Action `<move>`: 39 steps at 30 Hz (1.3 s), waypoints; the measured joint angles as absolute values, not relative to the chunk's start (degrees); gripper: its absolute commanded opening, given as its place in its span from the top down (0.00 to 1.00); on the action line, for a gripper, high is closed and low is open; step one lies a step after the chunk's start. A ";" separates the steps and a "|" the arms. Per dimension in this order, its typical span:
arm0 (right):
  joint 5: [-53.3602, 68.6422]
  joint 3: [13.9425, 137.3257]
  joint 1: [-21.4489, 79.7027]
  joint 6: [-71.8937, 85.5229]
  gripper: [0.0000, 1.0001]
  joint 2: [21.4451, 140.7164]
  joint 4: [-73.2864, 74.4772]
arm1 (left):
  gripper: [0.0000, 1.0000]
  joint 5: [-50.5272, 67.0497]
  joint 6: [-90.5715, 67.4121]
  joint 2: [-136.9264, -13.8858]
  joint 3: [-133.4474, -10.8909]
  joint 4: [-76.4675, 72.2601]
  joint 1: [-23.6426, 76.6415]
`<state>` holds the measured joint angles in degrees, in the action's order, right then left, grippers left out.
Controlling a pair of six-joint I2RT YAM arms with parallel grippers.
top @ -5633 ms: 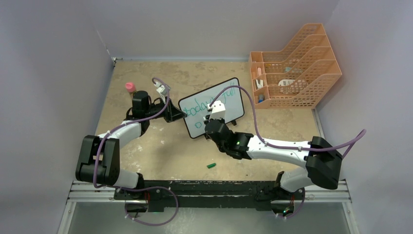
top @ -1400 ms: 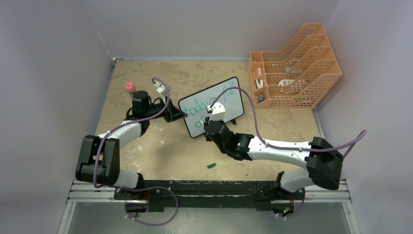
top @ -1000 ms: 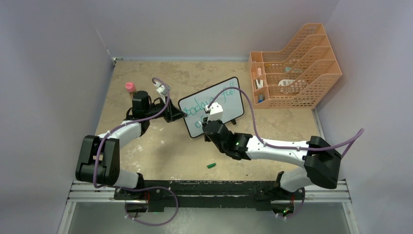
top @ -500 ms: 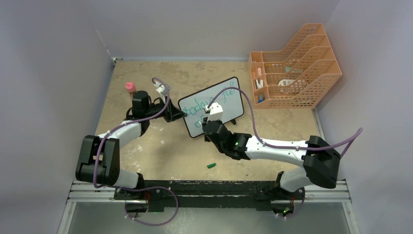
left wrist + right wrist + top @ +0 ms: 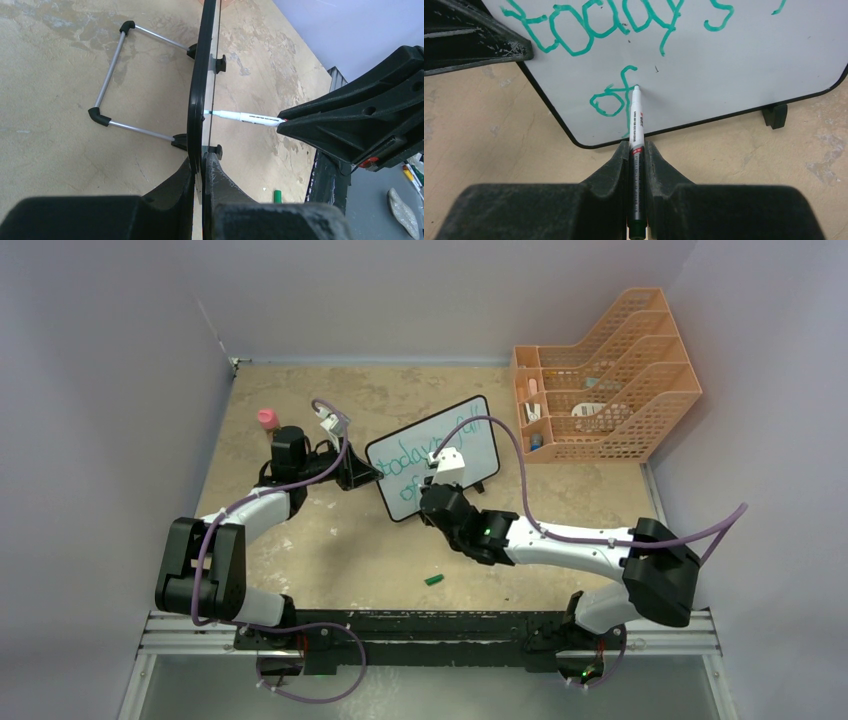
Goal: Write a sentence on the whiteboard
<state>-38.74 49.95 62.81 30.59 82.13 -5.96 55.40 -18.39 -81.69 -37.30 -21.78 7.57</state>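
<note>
The whiteboard (image 5: 462, 445) stands upright mid-table on its feet, black-framed, with green writing: "today's full" on top and "of" (image 5: 611, 97) below. My left gripper (image 5: 372, 477) is shut on the whiteboard's (image 5: 201, 85) left edge, seen edge-on in the left wrist view. My right gripper (image 5: 637, 145) is shut on a white marker (image 5: 636, 120), and the marker's tip touches the whiteboard (image 5: 744, 65) just right of the "f". The marker (image 5: 245, 117) also shows from the side, meeting the board's face.
A green marker cap (image 5: 434, 580) lies on the table in front of the right arm. An orange mesh file rack (image 5: 600, 380) holding small items stands at the back right. A pink-capped bottle (image 5: 267, 420) stands at the back left, behind the left arm.
The "of" on the second line has been completed. My right gripper with the marker shifted only slightly. The left gripper and whiteboard stayed still.
</note>
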 measured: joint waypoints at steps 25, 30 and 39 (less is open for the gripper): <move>-36.45 44.62 58.85 28.97 1.00 74.37 -5.72 | 1.00 55.40 -18.24 -81.62 -37.30 -21.32 7.57; -36.49 43.72 57.34 28.69 1.00 73.30 -5.74 | 1.00 55.40 -18.22 -81.60 -37.32 -21.32 7.57; -36.47 43.13 56.93 27.68 1.00 72.97 -6.85 | 1.00 55.42 -18.20 -81.62 -37.41 -21.19 7.57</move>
